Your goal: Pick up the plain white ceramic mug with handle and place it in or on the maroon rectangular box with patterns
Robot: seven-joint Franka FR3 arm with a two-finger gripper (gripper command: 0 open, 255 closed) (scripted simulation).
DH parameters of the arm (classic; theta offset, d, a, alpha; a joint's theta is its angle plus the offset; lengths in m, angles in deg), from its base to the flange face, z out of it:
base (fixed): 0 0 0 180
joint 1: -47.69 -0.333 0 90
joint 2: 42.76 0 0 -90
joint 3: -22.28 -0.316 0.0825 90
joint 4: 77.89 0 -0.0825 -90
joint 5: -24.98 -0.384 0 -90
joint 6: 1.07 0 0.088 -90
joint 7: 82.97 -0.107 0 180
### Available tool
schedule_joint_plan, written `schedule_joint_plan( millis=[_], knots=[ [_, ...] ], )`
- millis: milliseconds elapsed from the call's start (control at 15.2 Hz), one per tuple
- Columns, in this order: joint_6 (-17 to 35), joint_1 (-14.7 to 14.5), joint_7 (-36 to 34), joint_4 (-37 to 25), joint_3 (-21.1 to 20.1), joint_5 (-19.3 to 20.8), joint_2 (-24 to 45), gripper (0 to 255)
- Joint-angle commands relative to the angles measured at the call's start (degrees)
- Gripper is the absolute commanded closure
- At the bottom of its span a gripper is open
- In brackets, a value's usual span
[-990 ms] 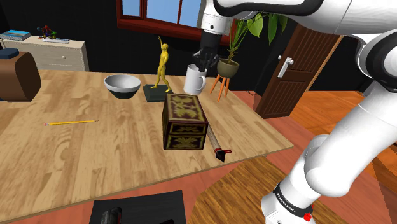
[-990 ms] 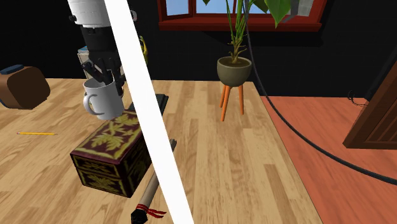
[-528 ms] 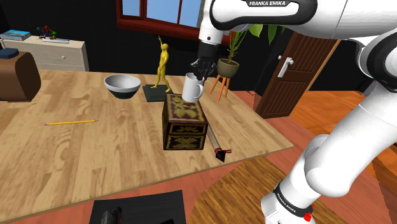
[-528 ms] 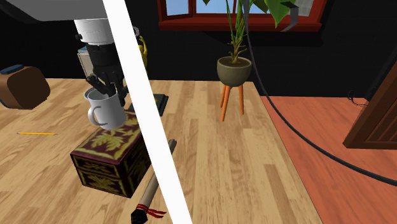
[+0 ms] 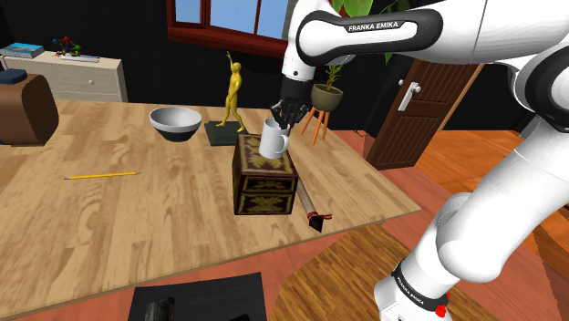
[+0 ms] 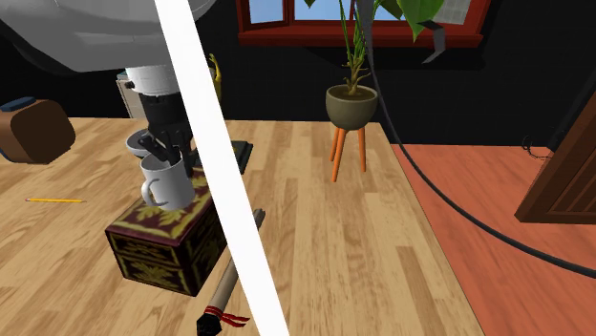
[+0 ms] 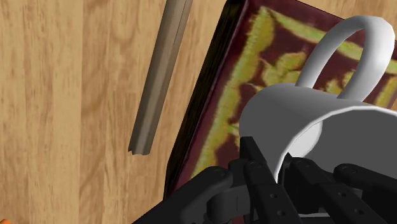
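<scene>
Black gripper (image 5: 283,113) clamped on the rim of the white mug (image 5: 273,141) — held upright over the maroon patterned box (image 5: 265,184).

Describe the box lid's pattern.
Yellowish leafy motifs on maroon; the box shows best in the wrist view.

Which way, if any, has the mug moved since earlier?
Yes: in the shoulder view the mug has come down to the top of the maroon box.

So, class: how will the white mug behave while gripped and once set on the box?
The mug looks stiff, so it probably won't flex. Held by its rim in the gripper, it could tilt or slip. The box has a flat lid, so it likely stands.
</scene>
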Motion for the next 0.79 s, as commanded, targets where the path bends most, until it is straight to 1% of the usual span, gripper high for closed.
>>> schedule_joint_plan(
  millis=[0,396,462,726],
  knots=[
    [0.85,-0.03,-0.06,0.63,-0.04,0.0,0.19,255],
    [0.85,-0.03,-0.06,0.62,-0.04,0.0,0.19,255],
    [0.85,-0.03,-0.06,0.62,-0.04,0.0,0.19,0],
    [0.85,-0.03,-0.06,0.62,-0.04,0.0,0.19,0]
  ],
)
